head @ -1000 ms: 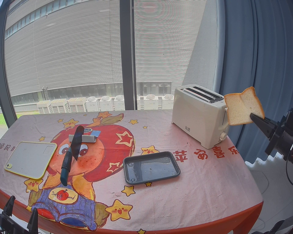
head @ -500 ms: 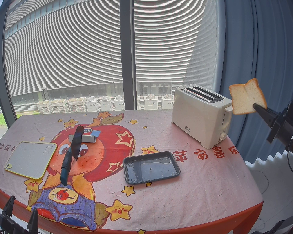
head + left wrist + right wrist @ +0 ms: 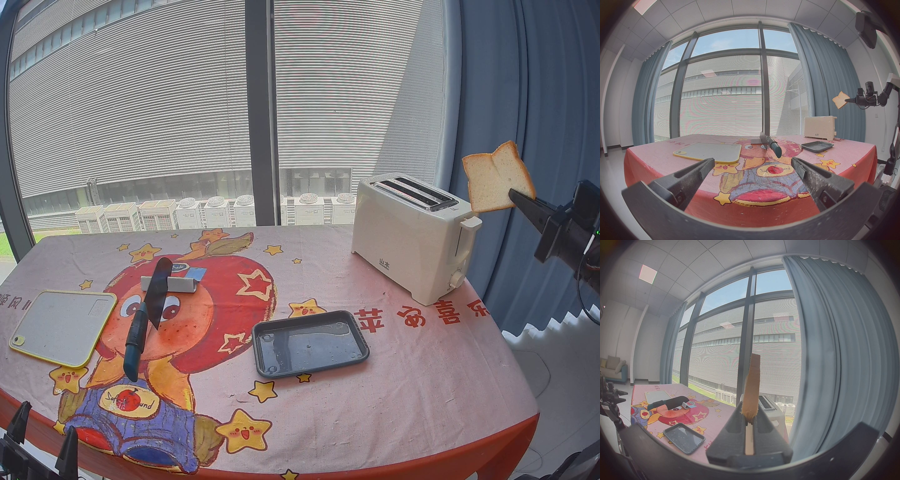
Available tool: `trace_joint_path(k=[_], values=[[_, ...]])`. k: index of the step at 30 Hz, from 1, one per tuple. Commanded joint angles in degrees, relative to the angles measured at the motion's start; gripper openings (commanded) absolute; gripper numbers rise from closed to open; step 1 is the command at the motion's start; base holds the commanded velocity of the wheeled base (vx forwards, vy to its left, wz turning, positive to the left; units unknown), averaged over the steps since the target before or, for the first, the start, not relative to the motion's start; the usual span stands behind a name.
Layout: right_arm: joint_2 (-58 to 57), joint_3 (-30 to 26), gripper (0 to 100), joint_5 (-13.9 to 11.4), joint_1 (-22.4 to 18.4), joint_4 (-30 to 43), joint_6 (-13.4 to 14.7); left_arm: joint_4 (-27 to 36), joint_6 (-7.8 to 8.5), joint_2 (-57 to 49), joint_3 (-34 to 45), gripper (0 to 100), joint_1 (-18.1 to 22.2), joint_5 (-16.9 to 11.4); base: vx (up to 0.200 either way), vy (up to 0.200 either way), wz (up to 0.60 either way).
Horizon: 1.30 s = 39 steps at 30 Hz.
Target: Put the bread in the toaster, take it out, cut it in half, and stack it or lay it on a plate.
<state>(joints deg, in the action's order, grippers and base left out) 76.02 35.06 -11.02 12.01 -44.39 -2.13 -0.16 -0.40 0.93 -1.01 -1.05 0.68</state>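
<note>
A slice of bread (image 3: 497, 176) hangs in the air right of and slightly above the white toaster (image 3: 409, 234), pinched at its lower right corner by my right gripper (image 3: 517, 195), which is shut on it. In the right wrist view the bread (image 3: 751, 387) stands edge-on between the fingers, with the toaster (image 3: 767, 408) beyond it. The toaster's two slots face up. A dark tray (image 3: 309, 342) lies mid-table. A knife (image 3: 145, 315) rests on a small holder, beside a cutting board (image 3: 61, 326). My left gripper (image 3: 753, 176) stands open at the table's near left edge.
Blue curtains (image 3: 537, 112) hang close behind the right arm, and the window (image 3: 187, 106) runs behind the table. The table's right edge (image 3: 519, 375) lies under the arm. Bare cloth lies in front of the tray.
My right gripper has lifted the bread higher and a little toward the toaster's top. The left arm and the table items have not moved.
</note>
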Motion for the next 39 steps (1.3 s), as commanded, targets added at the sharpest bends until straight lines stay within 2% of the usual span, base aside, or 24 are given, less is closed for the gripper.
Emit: trace_joint_path(k=[1, 23, 28, 39], values=[[4.4, 2.6, 0, 0.0, -0.2, -0.1, -0.1, 0.0, -0.04, -0.9, 1.0, 100, 0.0, 0.0, 0.000, 0.000, 0.00], [13.0, 14.4, 0, -0.2, -0.6, 2.1, -0.3, 0.0, -0.04, -0.9, 1.0, 100, 0.0, 0.0, 0.000, 0.000, 0.00], [14.0, 17.0, 0, -1.6, -0.7, 3.5, -0.2, 0.0, -0.04, -0.9, 1.0, 100, 0.0, 0.0, 0.000, 0.000, 0.00], [18.4, 22.1, 0, -1.7, -1.5, 3.6, -0.5, 0.0, -0.04, -0.9, 1.0, 100, 0.0, 0.0, 0.000, 0.000, 0.00]])
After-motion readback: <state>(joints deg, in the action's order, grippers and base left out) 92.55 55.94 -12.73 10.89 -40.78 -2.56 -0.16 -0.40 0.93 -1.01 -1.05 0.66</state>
